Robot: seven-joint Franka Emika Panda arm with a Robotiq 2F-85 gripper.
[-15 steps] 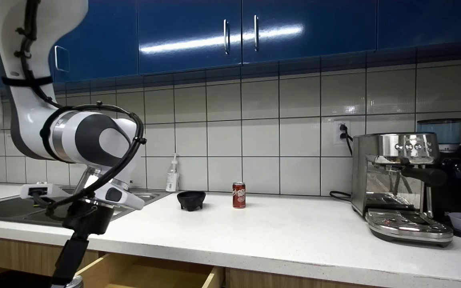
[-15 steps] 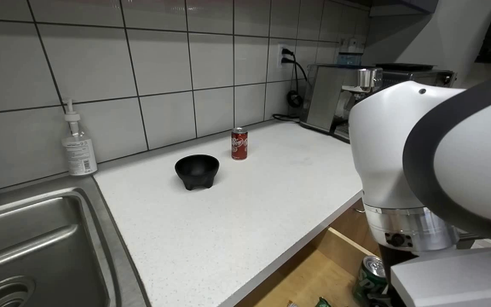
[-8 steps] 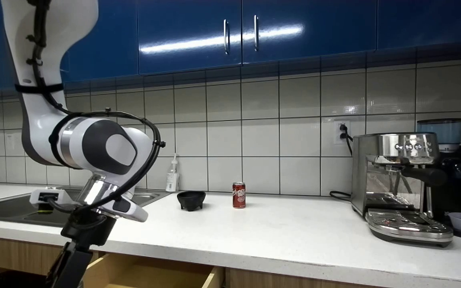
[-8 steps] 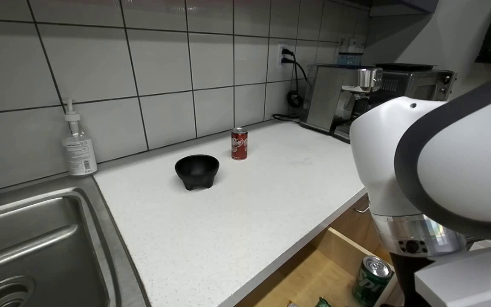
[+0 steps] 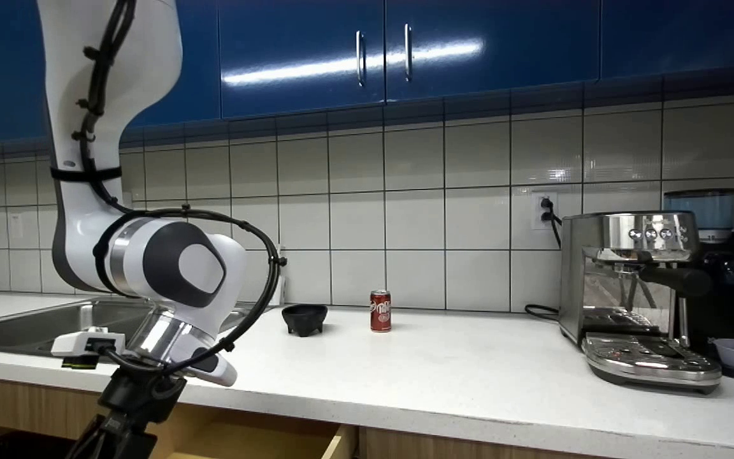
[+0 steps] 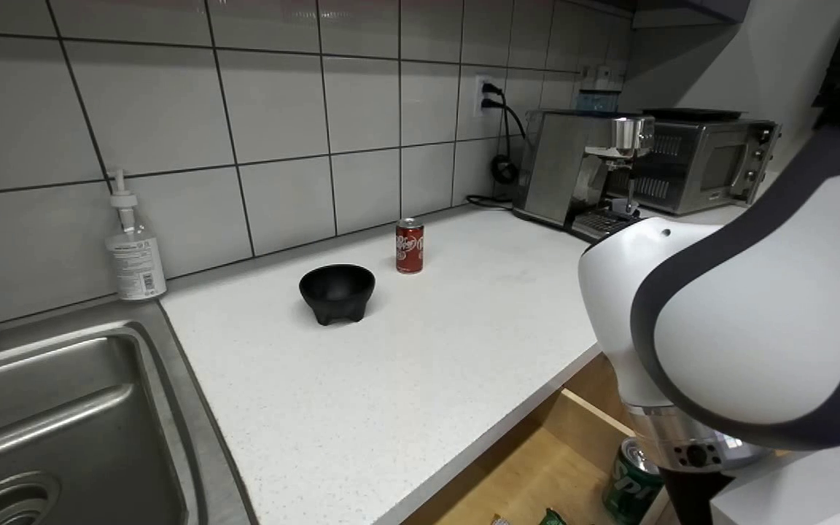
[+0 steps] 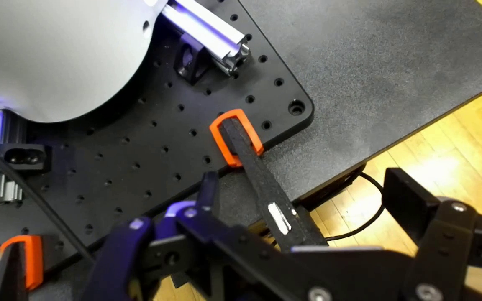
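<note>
One gripper (image 7: 303, 194) hangs low at a slant, its jaws spread wide and holding nothing. In an exterior view it sits between seven and eight o'clock, fingertips cut off by the bottom edge, near an open drawer (image 5: 249, 435). In that drawer, between four and five o'clock in an exterior view, a green can (image 6: 630, 484) stands partly hidden behind the arm (image 6: 748, 328). A low sideways swing could let a spread finger knock the can over, since it stands close to the drawer's wall and leaves little room. Coming down at this slant could scrape a finger on the front edge of the countertop (image 5: 469, 376). The wrist view shows a black clamp (image 7: 262, 179) beyond the jaws, its orange cap (image 7: 248, 129) towards eleven o'clock, but not the can, so height over the can would be easy to misjudge.
</note>
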